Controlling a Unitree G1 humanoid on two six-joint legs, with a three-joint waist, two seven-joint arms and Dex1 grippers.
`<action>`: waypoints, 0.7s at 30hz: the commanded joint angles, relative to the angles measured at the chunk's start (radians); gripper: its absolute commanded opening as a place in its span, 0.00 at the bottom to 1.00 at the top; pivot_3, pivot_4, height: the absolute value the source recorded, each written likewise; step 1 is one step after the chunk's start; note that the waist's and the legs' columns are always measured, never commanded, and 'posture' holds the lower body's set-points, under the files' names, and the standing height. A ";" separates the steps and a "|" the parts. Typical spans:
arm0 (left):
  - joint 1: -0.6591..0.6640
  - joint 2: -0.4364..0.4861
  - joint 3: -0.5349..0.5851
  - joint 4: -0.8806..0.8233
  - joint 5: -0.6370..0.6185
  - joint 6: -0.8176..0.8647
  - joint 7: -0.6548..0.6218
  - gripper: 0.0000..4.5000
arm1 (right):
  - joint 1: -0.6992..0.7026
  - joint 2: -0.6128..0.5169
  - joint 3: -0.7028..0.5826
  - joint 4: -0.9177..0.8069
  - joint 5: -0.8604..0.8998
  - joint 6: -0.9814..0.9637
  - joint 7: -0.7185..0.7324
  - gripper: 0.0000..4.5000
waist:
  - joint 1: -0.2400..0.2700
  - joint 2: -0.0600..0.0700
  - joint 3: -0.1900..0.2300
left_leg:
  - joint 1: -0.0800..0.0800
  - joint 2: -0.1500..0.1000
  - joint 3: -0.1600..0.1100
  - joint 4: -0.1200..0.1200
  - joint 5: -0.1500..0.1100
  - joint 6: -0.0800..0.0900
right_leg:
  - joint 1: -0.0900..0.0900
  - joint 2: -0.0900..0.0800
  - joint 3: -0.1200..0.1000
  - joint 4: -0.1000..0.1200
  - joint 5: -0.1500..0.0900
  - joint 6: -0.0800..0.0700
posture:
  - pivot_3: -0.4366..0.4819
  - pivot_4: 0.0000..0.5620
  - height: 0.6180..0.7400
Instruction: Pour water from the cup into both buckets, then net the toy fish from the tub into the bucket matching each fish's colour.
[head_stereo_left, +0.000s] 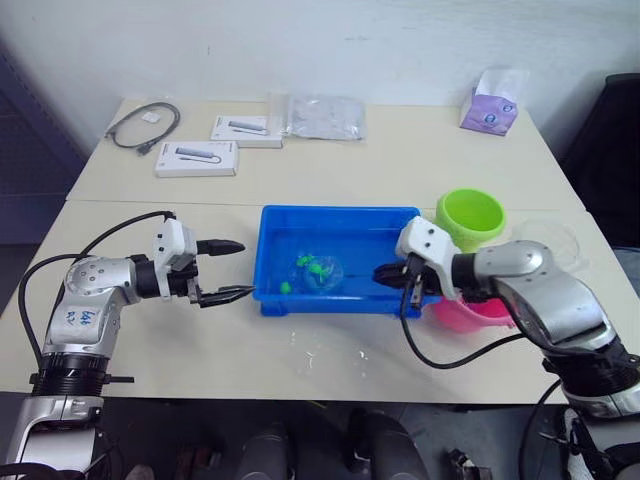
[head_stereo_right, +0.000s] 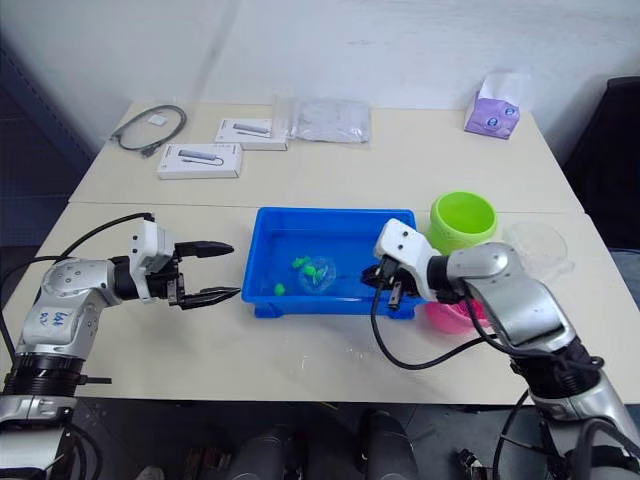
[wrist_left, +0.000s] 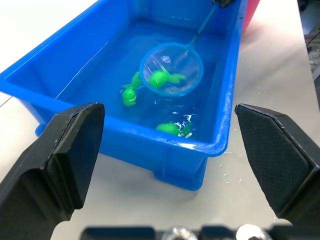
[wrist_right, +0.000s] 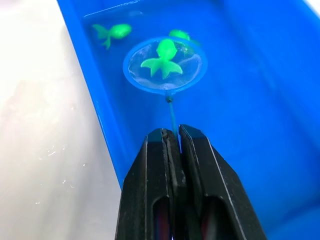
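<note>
Right tool (wrist_right: 172, 137) clamped on net (wrist_right: 165, 65) stick; green fish (wrist_right: 162, 60) inside hoop; left tool (head_stereo_left: 222, 270) apart.

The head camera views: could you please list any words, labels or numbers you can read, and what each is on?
No text can be read with certainty.
Blue handwriting on the left arm's sticker: too blurred to read.
Two white boxes: product picture only, no legible print.
Purple tissue pack: markings too small to read.

Left end effector (head_stereo_left: 224, 271) agape, right end effector (wrist_right: 172, 134) clamped.
</note>
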 joint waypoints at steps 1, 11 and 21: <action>-0.027 -0.015 0.030 -0.022 -0.033 0.002 0.003 1.00 | 0.051 -0.056 -0.125 -0.077 0.047 -0.035 0.016 0.00 | 0.000 0.000 0.000 | 0.000 0.000 0.000 0.000 0.000 0.000 | 0.000 0.000 0.000 0.000 0.000 0.000 | 0.48 0.27 1.00; -0.131 -0.113 0.023 0.014 -0.048 -0.004 0.016 1.00 | 0.317 -0.102 -0.495 -0.217 0.181 -0.026 -0.030 0.00 | 0.008 0.000 0.000 | 0.001 0.000 0.000 0.000 0.000 0.000 | 0.001 0.001 0.000 0.000 0.000 0.000 | 0.48 0.27 1.00; -0.200 -0.207 -0.011 -0.002 -0.049 0.013 0.031 1.00 | 0.446 -0.062 -0.712 -0.200 0.244 -0.042 -0.125 0.00 | 0.021 0.000 0.000 | 0.002 0.000 0.002 0.000 0.000 0.000 | 0.001 0.002 0.001 0.001 0.000 0.000 | 0.48 0.27 1.00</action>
